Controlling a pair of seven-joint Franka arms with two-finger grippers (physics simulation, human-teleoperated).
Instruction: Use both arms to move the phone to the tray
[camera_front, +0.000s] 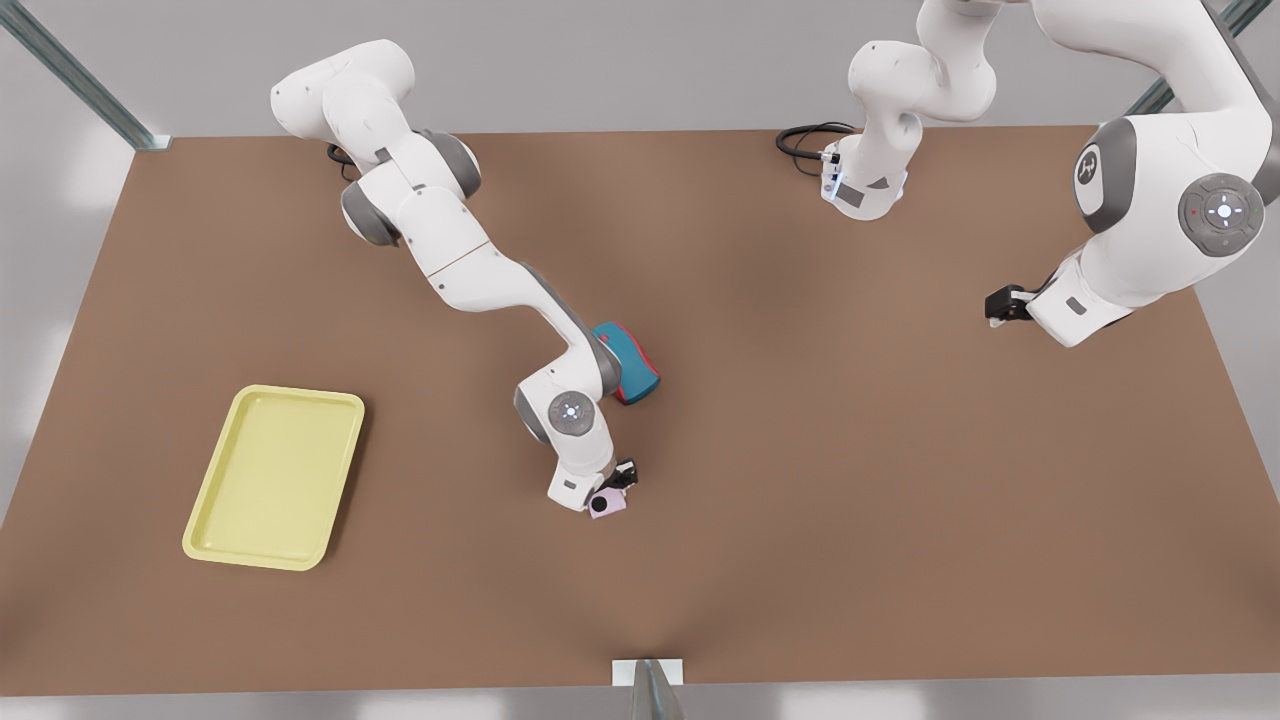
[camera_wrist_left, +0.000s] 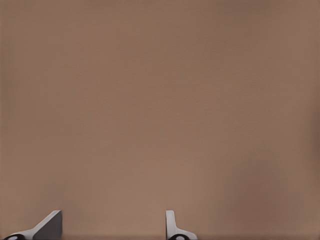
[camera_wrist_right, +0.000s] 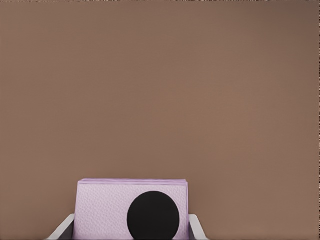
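- The phone (camera_front: 607, 504) sits low over the brown table (camera_front: 850, 480), near the middle of the front view and a little toward the near edge; whether it touches the table cannot be told.
- The right gripper (camera_front: 613, 490) is at the phone, at the end of the arm that reaches in from the far left of the front view. In the right wrist view the phone (camera_wrist_right: 132, 210) lies between the two pale fingertips (camera_wrist_right: 62, 229), one against each side, so this claw is grasping the phone.
- One black camera circle shows on the phone's pink face in the right wrist view.
- The tray (camera_front: 275, 476) lies flat on the table on the front view's left, well apart from the phone.
- A teal-and-red mouse (camera_front: 628, 362) rests just beyond the right arm's wrist, farther from the near edge than the phone and partly hidden by the arm.
- The left gripper (camera_front: 1005, 304) hangs over the table on the front view's right, well apart from the phone and tray; this arm waits.
- In the left wrist view its fingertips (camera_wrist_left: 50, 225) stand apart over bare table (camera_wrist_left: 160, 100) with nothing between them: the claw is released.
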